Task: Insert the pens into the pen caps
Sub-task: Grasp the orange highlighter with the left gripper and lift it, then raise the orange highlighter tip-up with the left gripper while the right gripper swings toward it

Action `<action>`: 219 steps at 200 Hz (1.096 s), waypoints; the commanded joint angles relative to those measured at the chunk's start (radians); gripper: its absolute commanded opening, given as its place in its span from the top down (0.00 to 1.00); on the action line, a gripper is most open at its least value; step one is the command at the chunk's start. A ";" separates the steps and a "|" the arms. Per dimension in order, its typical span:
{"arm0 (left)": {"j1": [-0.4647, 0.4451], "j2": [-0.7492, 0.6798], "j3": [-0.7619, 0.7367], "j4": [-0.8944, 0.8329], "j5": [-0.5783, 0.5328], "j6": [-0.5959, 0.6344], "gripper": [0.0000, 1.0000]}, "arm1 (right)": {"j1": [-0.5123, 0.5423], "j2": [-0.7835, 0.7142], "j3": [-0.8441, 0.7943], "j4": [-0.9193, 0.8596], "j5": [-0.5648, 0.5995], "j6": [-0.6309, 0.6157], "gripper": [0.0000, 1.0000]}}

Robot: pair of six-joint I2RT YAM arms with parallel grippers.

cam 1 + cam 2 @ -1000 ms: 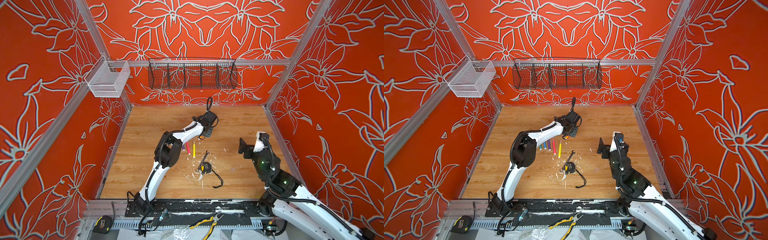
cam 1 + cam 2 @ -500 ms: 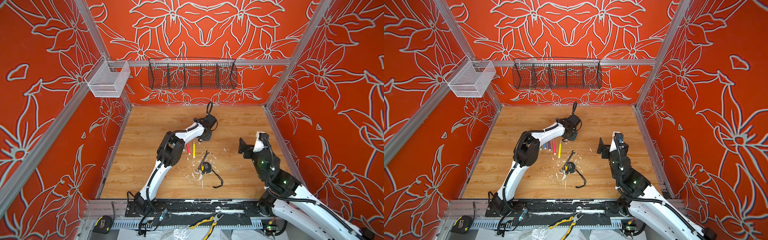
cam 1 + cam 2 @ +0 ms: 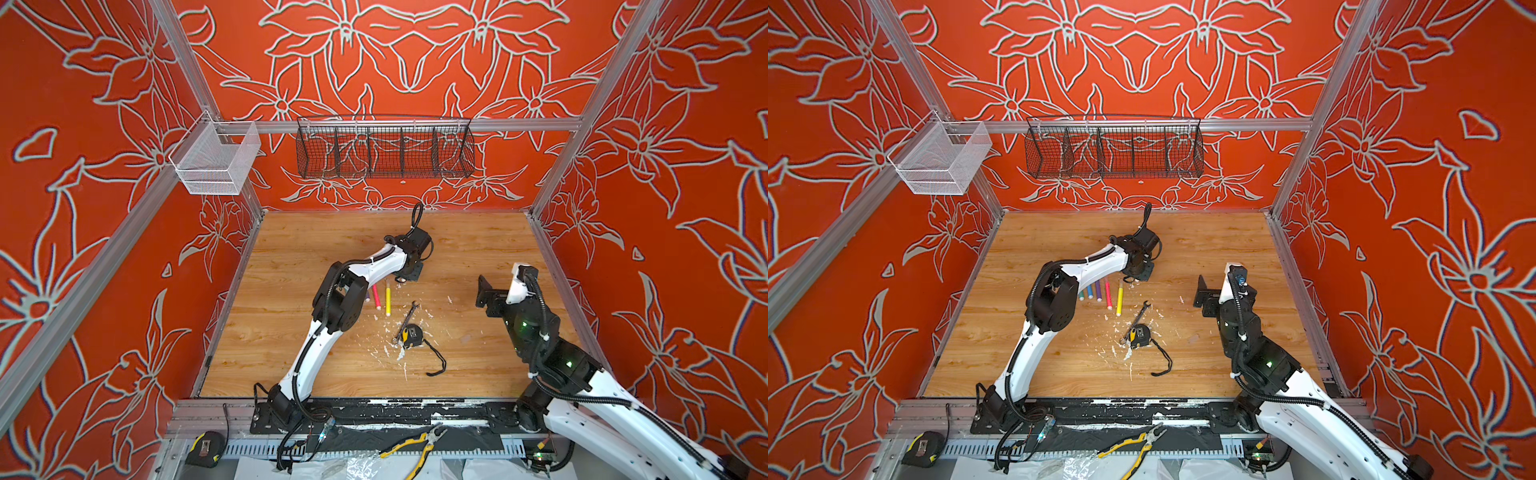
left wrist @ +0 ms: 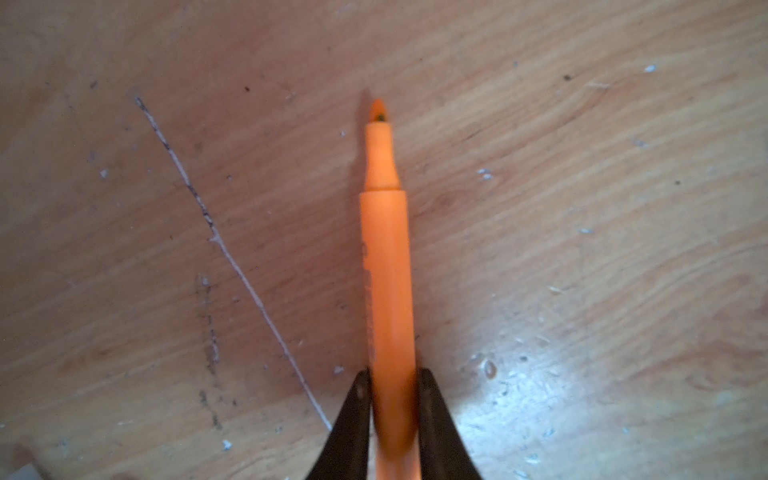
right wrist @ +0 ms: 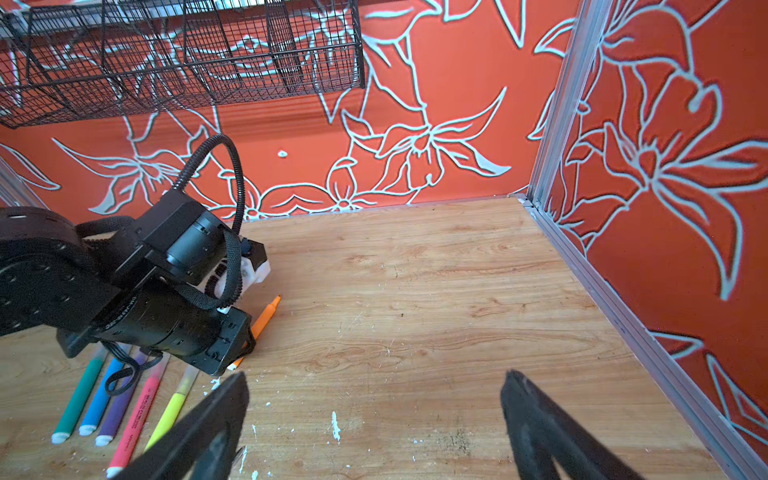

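The orange pen [image 4: 386, 270] is uncapped and clamped near its rear end between the two black fingers of the left claw [image 4: 392, 376], its tip pointing away toward the back edge of the tabletop [image 4: 582, 249]. It lies low over the wood around the middle of the tabletop, a little toward the back. Whether it rests on the wood or is just lifted I cannot tell. In the right wrist view the left arm's wrist covers only part of the pen's rear half.

Just beside it, toward the left edge, five more pens lie side by side with their white ends toward the front edge: yellow pen [image 3: 1119, 298], pink pen [image 3: 1108, 294], purple pen [image 3: 1099, 291], blue pen [image 3: 1089, 293] and green pen [image 3: 1081, 296]. The left arm's elbow hides part of the green one.

Near the yellow pen, toward the front, a grey wrench [image 3: 1136, 322] touches a yellow-and-black tape measure [image 3: 1139, 336] amid white flecks.

The right claw [image 5: 376, 376] hangs spread wide and empty over the right side of the tabletop, well apart from the pens.
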 commanded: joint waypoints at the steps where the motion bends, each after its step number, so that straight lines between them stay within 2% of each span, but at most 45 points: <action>1: 0.022 0.039 0.004 -0.059 0.016 0.021 0.86 | -0.005 0.003 -0.025 0.043 -0.020 0.032 0.04; 22: 0.027 0.036 0.001 -0.049 0.034 0.030 0.95 | -0.005 0.012 -0.030 0.063 -0.035 0.053 0.04; 60: 0.027 -0.054 -0.030 -0.037 0.112 0.046 1.00 | -0.005 0.014 -0.043 0.097 -0.042 0.100 0.05; 107: 0.013 -0.396 -0.340 0.182 0.173 0.026 1.00 | -0.006 -0.025 -0.058 0.117 -0.055 0.169 0.06; 124: -0.010 -0.527 -0.438 0.224 0.142 0.026 1.00 | -0.005 -0.031 -0.052 0.118 -0.082 0.193 0.09; 146: -0.049 -0.689 -0.554 0.291 0.108 0.029 1.00 | -0.005 -0.002 -0.022 0.099 -0.119 0.225 0.17; 174: -0.104 -0.846 -0.679 0.381 0.101 0.062 1.00 | -0.002 0.071 0.042 0.094 -0.250 0.267 0.22; 219: -0.201 -1.014 -0.867 0.575 0.086 0.197 1.00 | 0.022 0.161 0.047 0.264 -0.490 0.371 0.23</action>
